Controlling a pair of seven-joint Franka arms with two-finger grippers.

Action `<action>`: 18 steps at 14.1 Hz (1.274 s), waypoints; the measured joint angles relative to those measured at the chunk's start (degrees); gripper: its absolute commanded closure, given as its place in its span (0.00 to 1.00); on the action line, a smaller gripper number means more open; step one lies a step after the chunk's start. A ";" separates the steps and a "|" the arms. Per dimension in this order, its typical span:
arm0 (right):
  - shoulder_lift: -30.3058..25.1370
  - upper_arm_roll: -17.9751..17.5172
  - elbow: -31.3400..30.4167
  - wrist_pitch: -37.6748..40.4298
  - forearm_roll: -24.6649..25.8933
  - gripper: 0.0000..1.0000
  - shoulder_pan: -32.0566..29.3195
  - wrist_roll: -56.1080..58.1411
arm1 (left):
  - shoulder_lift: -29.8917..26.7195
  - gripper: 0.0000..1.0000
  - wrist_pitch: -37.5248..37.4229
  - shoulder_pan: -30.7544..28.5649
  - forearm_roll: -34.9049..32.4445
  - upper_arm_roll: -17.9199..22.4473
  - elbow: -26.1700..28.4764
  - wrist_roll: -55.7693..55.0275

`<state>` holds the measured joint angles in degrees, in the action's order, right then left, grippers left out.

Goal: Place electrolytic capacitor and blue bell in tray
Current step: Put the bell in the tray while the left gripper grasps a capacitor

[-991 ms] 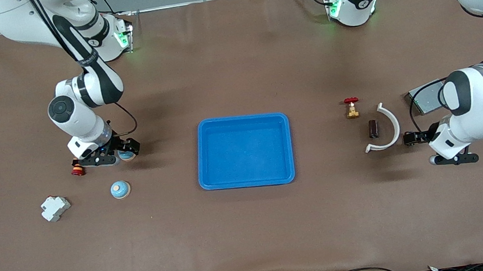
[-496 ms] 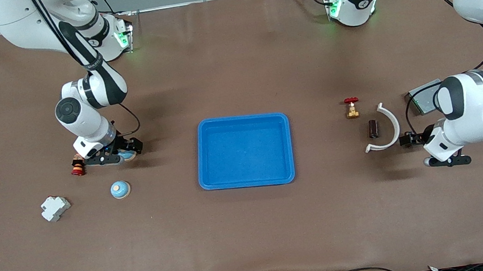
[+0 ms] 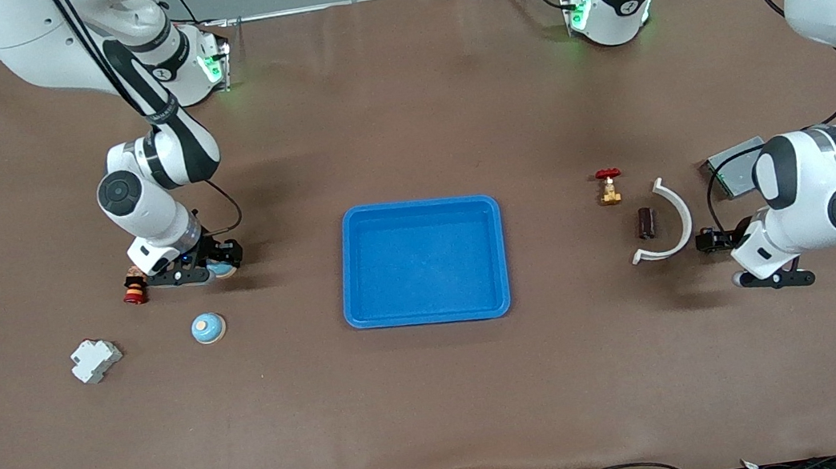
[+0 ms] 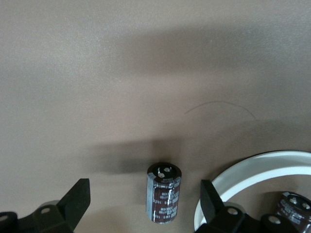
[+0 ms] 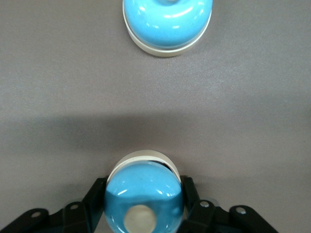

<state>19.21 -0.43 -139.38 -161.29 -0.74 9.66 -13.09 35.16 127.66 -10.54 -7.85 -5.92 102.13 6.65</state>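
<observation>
We've got one blue bell point(image 5: 144, 201) pinched tight in the right hand point(image 3: 198, 273), down at the surface point(image 3: 441, 409) beside a red stacked toy point(image 3: 134, 290) – a second bell point(image 3: 208, 327) sits nearer the camera. The capacitor point(image 4: 164, 192) lies between the left hand's point(image 3: 718, 240) wide-open fingers, untouched, a white curved piece point(image 3: 683, 210) just beside it. Tray point(image 3: 430, 316) sits mid-surface.
</observation>
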 measured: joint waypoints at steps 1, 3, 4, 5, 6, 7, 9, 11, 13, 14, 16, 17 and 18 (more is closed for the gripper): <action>0.00 0.00 0.00 0.00 0.00 1.00 0.00 0.00 | 0.09 0.00 0.02 -0.01 0.00 0.00 0.00 0.00; 0.00 -0.01 0.02 0.01 0.03 1.00 0.01 0.00 | 0.25 0.00 0.03 0.00 0.00 0.00 0.00 0.00; 0.00 -0.04 0.11 0.18 0.04 1.00 0.03 -0.01 | 0.36 0.00 0.03 0.01 0.00 0.00 0.00 0.00; -0.02 -0.08 0.30 0.66 0.04 1.00 0.06 -0.36 | 0.48 0.00 0.04 0.04 0.00 -0.01 0.00 0.00; -0.10 -0.13 0.54 1.10 0.04 1.00 0.12 -1.33 | 0.62 0.00 0.04 0.04 0.00 -0.01 0.00 0.00; -0.31 -0.19 0.90 1.27 0.04 1.00 0.33 -2.40 | 0.74 0.00 0.06 0.04 0.00 -0.01 0.00 0.00; -0.96 -0.31 1.84 2.31 0.04 1.00 1.32 -4.32 | 0.93 0.00 0.14 0.04 0.00 -0.01 0.00 0.00; -1.51 -0.43 4.01 6.40 0.04 1.00 2.63 -7.02 | 1.00 0.00 0.17 0.04 -0.01 -0.01 0.00 0.00; -1.99 -0.49 7.42 12.10 0.04 1.00 4.86 -10.87 | 1.00 0.18 0.19 0.04 -0.01 -0.01 0.00 0.00; -2.20 -0.52 9.17 14.48 0.04 1.00 6.35 -13.32 | 1.01 0.25 0.20 0.05 -0.01 -0.02 0.00 0.00; -2.40 -0.57 12.27 18.44 0.04 1.00 9.41 -18.81 | 1.01 0.39 0.21 0.05 -0.01 -0.02 0.00 -0.03; -2.40 -0.60 13.72 20.15 0.04 1.00 10.91 -21.58 | 1.01 0.46 0.21 0.05 -0.01 -0.02 0.00 -0.12; -2.39 -0.62 15.08 21.55 0.04 1.00 12.33 -24.22 | 1.01 0.53 0.22 0.07 -0.01 -0.02 0.00 -0.28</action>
<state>16.81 -1.04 -124.31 -139.74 -0.70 21.99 -37.31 36.17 127.88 -10.46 -7.86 -5.94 102.13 6.37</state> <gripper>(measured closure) 0.322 0.339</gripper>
